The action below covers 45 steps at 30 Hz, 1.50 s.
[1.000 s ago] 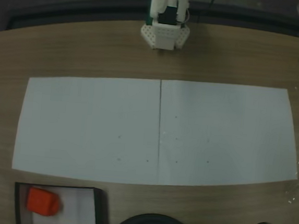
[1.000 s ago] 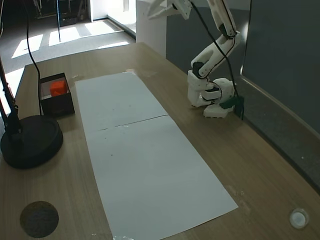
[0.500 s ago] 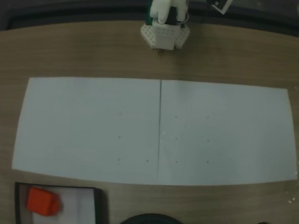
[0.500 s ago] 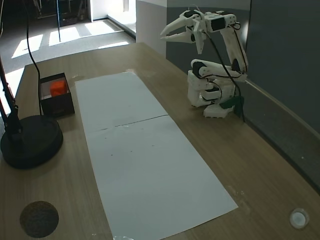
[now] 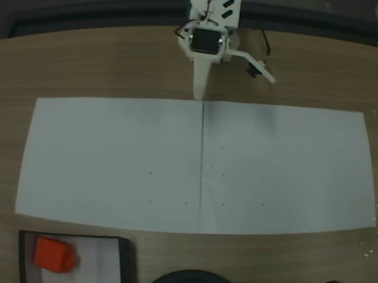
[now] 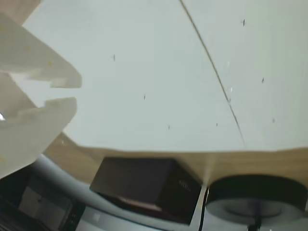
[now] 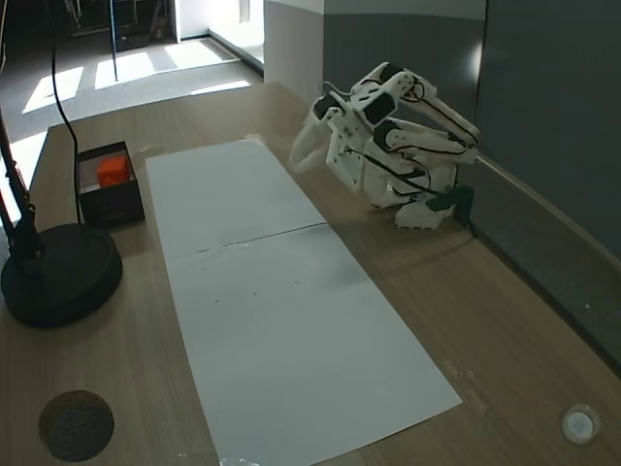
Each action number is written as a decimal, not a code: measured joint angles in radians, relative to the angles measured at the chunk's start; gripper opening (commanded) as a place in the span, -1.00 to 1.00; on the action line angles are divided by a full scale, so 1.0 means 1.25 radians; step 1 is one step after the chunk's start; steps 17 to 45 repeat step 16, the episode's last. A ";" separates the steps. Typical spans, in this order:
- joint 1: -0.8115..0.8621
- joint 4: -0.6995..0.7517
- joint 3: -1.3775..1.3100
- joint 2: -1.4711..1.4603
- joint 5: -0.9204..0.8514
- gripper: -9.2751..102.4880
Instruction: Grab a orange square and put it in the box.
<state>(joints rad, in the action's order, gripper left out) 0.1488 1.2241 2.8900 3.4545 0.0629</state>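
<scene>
White plastic gripper (image 5: pixel 232 87), jaws spread apart and holding nothing, hangs low at the far edge of the smooth white paper sheets (image 5: pixel 200 166), arm folded down over its base. Well away across the paper, the rounded orange square (image 5: pixel 54 254) sits inside the black-walled box (image 5: pixel 124 263) on the wood-grain table (image 5: pixel 103 61).

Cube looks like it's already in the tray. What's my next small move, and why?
Probably none beyond settling the arm at rest. The orange square already lies inside the box, also seen in the other fixed view. The gripper is folded back near the arm's base, across the white paper from the box, holding nothing, so no further grasp seems needed.
</scene>
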 measured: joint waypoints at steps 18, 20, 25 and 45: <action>0.004 0.048 0.106 0.000 0.026 -0.84; 0.004 0.048 0.106 0.000 0.026 -0.84; 0.004 0.048 0.106 0.000 0.026 -0.84; 0.004 0.048 0.106 0.000 0.026 -0.84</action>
